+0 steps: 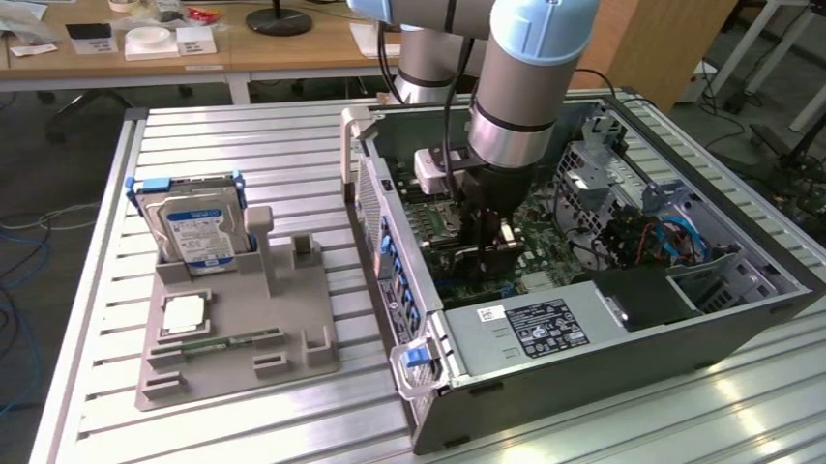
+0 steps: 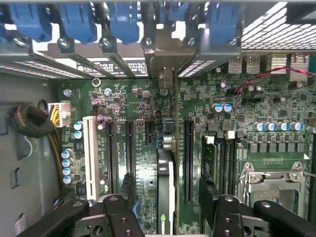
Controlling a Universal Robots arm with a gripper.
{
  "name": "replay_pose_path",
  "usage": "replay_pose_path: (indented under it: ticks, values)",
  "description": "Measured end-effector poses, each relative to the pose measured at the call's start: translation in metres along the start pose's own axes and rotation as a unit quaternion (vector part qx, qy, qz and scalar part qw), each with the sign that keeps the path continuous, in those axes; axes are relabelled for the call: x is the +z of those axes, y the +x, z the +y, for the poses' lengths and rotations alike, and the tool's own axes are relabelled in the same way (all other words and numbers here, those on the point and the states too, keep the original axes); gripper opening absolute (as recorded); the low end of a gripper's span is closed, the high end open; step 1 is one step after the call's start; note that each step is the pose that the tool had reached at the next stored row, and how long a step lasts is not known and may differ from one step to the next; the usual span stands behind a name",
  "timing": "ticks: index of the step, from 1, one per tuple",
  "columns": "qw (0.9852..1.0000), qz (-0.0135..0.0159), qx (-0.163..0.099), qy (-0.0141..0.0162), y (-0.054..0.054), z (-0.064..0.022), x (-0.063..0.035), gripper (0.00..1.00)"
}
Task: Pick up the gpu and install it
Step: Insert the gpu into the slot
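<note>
— Black fingers [image 2: 118,215] of the gripper [image 2: 168,217] stand spread wide, holding nothing.

— And the gpu [image 2: 169,182]?

— Directly between them, edge-on in a motherboard [image 2: 276,106] slot, bracket at the case's rear wall.

— So which step?

— Release after seating, it seems; next calls for lifting straight clear.

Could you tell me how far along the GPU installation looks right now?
Mostly done: the gpu stands edge-on in a motherboard slot inside the computer case, its bracket at the rear openings. In hand: nothing; the gripper is open, its fingers either side of the card. Whether the card is fully seated cannot be told.
</note>
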State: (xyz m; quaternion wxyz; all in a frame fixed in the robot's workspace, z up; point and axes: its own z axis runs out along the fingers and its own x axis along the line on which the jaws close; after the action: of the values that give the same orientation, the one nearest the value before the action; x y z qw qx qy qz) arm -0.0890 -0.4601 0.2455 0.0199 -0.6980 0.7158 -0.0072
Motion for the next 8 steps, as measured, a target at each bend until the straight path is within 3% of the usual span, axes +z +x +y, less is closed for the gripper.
replay_pose_path:
  ticks: [8]
  values:
    - [1.0, 0.0, 0.0, 0.0, 0.0, -0.0008, -0.0189, 0.64]
